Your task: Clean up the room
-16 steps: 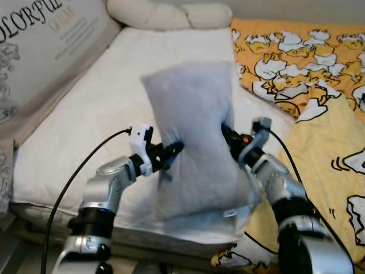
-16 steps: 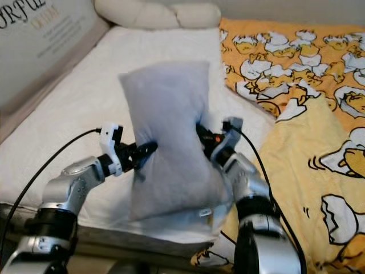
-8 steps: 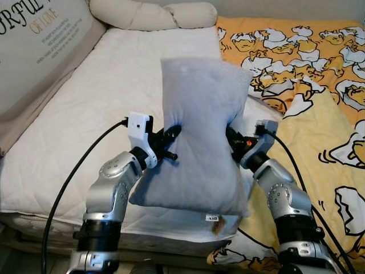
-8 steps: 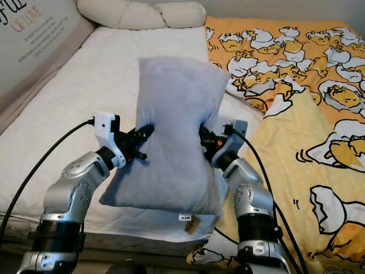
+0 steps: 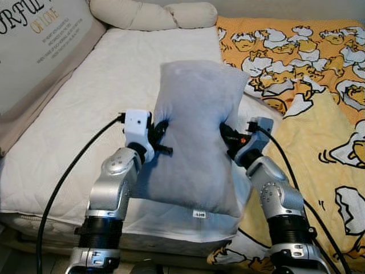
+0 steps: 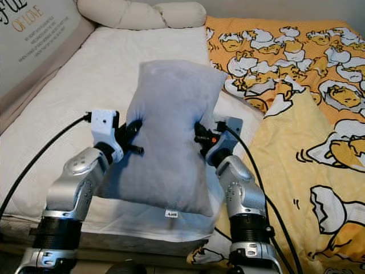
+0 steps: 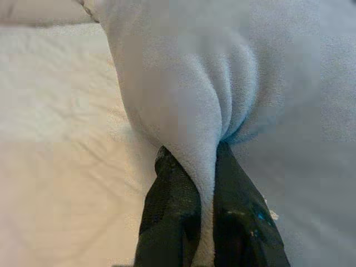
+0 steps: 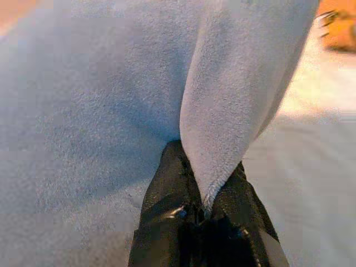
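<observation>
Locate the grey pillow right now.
Head views: grey pillow centre, upright over the white mattress, pinched between left claw and right claw.

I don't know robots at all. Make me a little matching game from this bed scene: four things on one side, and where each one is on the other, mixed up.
1. grey pillow
2. duck blanket
3. cream bolster
4. lettered cushion

a. at the head of the bed
b. spread over the robot's right half of the bed
c. pinched between left gripper and right gripper
d. leaning along the robot's left side

Pairs: 1-c, 2-b, 3-a, 4-d
</observation>
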Tool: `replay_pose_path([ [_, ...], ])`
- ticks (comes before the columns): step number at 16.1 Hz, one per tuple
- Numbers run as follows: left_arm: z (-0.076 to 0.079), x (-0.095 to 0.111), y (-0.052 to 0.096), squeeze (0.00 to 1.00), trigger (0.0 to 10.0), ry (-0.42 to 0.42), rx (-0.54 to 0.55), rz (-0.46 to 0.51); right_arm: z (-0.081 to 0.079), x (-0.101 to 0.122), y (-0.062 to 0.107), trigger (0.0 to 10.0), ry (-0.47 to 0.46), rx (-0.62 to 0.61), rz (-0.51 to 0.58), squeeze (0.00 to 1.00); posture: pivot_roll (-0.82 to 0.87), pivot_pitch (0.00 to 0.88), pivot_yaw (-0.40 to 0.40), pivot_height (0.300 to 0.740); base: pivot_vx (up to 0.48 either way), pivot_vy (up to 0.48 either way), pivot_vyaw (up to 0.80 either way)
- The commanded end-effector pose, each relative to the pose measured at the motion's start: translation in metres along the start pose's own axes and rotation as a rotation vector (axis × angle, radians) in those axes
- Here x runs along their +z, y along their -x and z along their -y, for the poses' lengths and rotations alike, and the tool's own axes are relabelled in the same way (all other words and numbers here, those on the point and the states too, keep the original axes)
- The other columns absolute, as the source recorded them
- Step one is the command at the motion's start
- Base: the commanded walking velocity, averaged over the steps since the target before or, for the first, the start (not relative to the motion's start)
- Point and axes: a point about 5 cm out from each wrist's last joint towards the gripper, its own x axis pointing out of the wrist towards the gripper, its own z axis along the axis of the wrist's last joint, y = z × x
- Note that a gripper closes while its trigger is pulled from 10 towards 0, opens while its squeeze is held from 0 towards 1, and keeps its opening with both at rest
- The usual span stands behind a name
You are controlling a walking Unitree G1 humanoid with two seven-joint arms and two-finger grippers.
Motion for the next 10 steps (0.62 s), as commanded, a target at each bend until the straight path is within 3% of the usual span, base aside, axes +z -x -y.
replay_pose_path([
  [1,-0.001,0.011,-0.001,0.0,10.0,-0.088,0.007,0.047,-0.004,0.008,0.0,10.0,0.062,-0.01,0.02,0.0,0.04,0.0,0.037,0.74,0.0,0.0,0.0],
  [3,-0.003,0.012,0.002,0.0,10.0,-0.084,0.045,0.063,-0.004,0.001,0.001,10.0,0.035,-0.042,-0.005,0.0,0.08,0.0,0.01,0.74,0.0,0.0,0.0],
  [8,-0.007,0.012,0.004,0.0,10.0,-0.087,0.069,0.061,-0.012,-0.006,0.001,10.0,0.031,-0.028,-0.024,0.0,0.07,0.0,0.015,0.74,0.0,0.209,-0.77],
  [10,-0.005,0.011,0.002,0.0,10.0,-0.089,0.062,0.062,-0.007,-0.003,0.002,10.0,0.039,-0.058,-0.011,0.0,0.07,0.0,0.02,0.74,0.0,0.276,-0.22],
])
